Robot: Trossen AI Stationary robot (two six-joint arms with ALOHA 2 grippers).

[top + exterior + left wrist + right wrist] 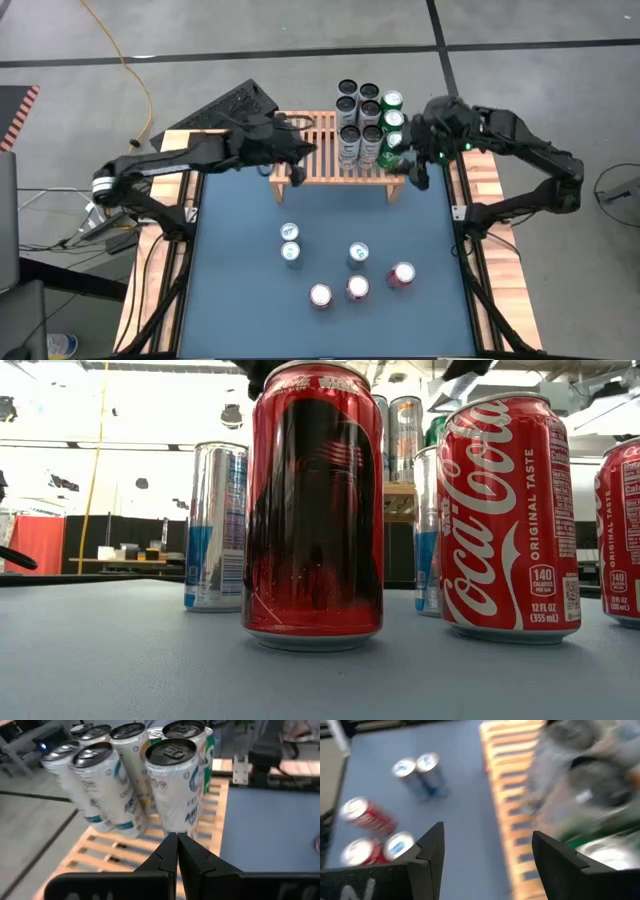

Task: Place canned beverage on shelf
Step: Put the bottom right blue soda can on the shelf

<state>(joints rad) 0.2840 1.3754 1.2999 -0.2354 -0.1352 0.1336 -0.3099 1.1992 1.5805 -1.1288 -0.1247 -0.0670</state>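
Up at the table's far edge, the shelf (335, 160) carries a cluster of cans (367, 125) on its right half. Left gripper (297, 152), fingers pressed together, hovers over the slats just beside them. Right gripper (412, 165), fingers spread apart, sits at the shelf's right end, near a green can (391, 105).

Bright even overhead light; right wrist view motion-blurred (shelf (512, 795) smeared); low-view background overexposed.

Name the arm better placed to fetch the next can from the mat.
Right, probably. The right gripper is open and empty beside the shelf, with loose cans in its wrist view. The left gripper is shut over the shelf slats.
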